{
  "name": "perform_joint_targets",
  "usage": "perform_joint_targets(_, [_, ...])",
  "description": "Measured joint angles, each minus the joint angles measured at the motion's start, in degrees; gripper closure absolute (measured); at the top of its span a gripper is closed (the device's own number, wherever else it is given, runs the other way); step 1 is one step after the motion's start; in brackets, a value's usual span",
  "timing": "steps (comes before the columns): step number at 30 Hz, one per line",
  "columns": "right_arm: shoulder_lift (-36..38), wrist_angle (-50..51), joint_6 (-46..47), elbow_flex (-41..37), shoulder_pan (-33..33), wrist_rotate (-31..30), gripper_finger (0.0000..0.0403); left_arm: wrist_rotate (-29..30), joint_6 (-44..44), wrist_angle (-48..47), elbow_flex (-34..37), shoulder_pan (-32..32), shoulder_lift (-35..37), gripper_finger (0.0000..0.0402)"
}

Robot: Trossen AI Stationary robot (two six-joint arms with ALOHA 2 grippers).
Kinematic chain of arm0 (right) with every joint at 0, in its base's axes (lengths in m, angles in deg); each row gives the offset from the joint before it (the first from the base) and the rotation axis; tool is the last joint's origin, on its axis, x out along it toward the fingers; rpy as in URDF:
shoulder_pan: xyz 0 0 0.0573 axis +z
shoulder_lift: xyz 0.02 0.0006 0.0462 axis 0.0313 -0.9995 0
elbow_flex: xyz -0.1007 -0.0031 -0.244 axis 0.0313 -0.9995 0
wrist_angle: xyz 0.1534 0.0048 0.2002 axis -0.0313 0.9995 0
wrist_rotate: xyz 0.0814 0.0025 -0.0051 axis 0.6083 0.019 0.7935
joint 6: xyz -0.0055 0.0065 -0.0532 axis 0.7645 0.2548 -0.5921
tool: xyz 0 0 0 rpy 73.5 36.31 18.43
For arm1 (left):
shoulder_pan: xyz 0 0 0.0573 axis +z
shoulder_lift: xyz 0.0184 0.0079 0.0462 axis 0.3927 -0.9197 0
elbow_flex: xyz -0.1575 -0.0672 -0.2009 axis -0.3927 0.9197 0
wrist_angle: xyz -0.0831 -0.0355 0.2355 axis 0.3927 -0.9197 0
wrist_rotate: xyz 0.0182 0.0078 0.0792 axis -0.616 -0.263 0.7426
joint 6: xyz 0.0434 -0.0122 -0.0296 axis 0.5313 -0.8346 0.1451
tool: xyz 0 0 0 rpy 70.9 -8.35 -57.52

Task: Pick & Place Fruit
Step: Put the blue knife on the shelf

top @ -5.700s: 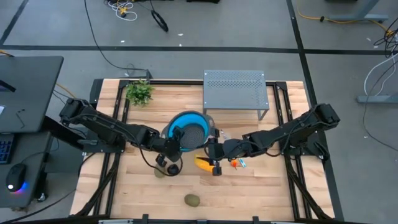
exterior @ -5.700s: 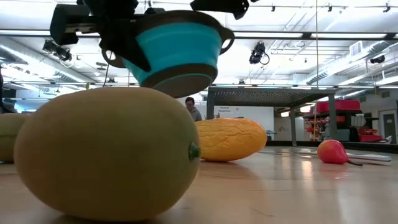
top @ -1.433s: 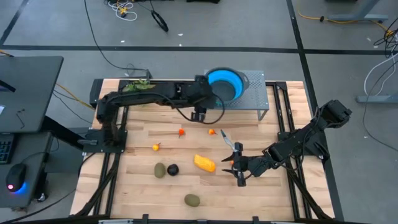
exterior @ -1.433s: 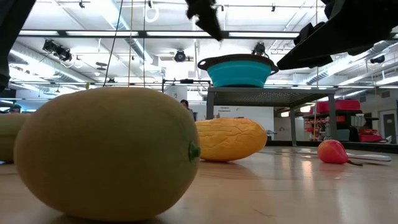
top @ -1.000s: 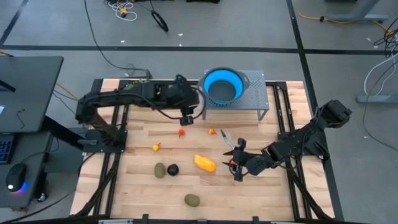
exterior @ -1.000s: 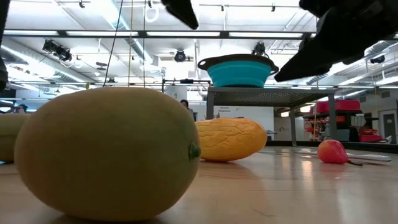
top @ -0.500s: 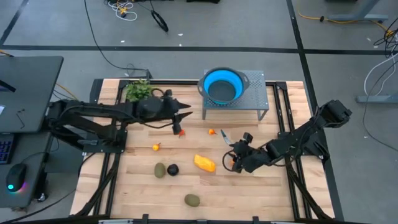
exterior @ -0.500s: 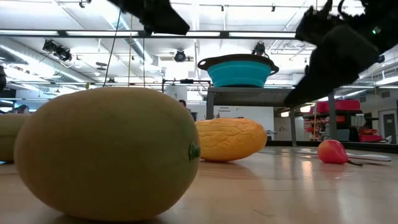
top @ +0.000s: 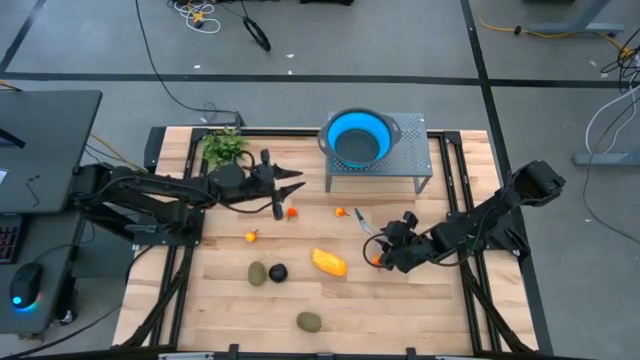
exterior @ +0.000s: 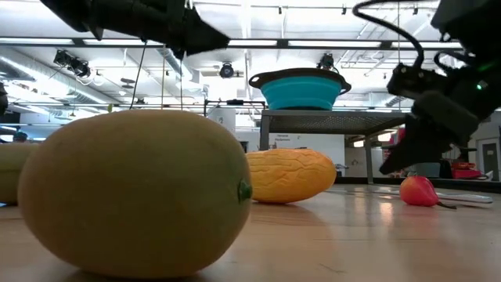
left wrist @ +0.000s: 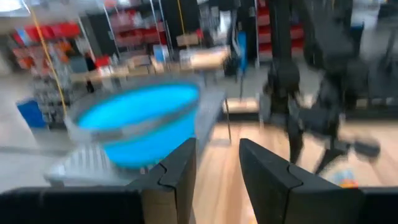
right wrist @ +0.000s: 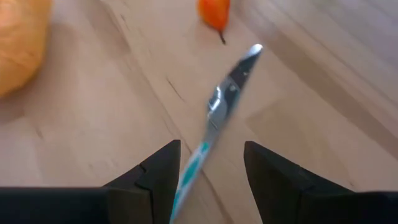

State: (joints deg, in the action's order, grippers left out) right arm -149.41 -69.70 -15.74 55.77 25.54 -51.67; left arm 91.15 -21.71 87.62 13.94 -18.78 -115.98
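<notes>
a blue bowl (top: 359,137) sits up on a grey rack (top: 402,160) at the far edge of the bench (top: 230,305), presumably parked there as the drop-off for the fruit, none of which has made it in. the fruit lies scattered on the wood: a yellow-orange piece (top: 329,262) mid-bench, a dark round one (top: 278,272) touching a green oval (top: 257,273), a second green oval (top: 309,321) near the front edge, and small orange-red bits (top: 249,236) dotted between. the left gripper (top: 290,185) hangs over the bench's back left, beside the plant sprig (top: 224,148), its jaws spread a little and holding nothing (the wrist view shows clear air between them), pointed toward the bowl. the right gripper (top: 384,252) is low on the right, jaws parted and empty, straddling a teal-and-white-handled knife rather than any fruit; an orange-red piece (right wrist: 214,11) lies just beyond, likely its real target. a careless closing there could nip the knife instead.
</notes>
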Motion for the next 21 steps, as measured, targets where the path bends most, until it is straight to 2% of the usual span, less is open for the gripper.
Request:
perform_joint_targets(6, [0.00, -3.02, 0.02, -0.32, 0.41, 3.93, 0.0215, -3.75, -0.37, 2.36, 0.05, 0.04, 0.52, 0.0272])
perform_joint_targets(10, [0.00, -4.37, -0.61, -0.32, 1.79, 4.26, 0.0215, -4.47, -0.43, 2.77, 0.05, 0.04, 0.53, 0.0272])
perform_joint_targets(16, [0.00, -6.36, -8.78, -0.32, 1.48, 5.36, 0.0215, -4.76, -0.80, 4.77, -0.02, 0.04, 0.53, 0.0272])
perform_joint_targets(18, [0.00, -8.48, -13.03, -0.32, 0.98, 3.79, 0.0215, -5.71, -1.74, 2.55, -0.02, 0.00, 0.53, 0.0272])
perform_joint_targets(21, [0.00, -10.47, -13.79, -0.29, 0.27, -0.66, 0.0215, -6.36, -2.50, -0.55, 0.00, 0.00, 0.48, 0.0272])
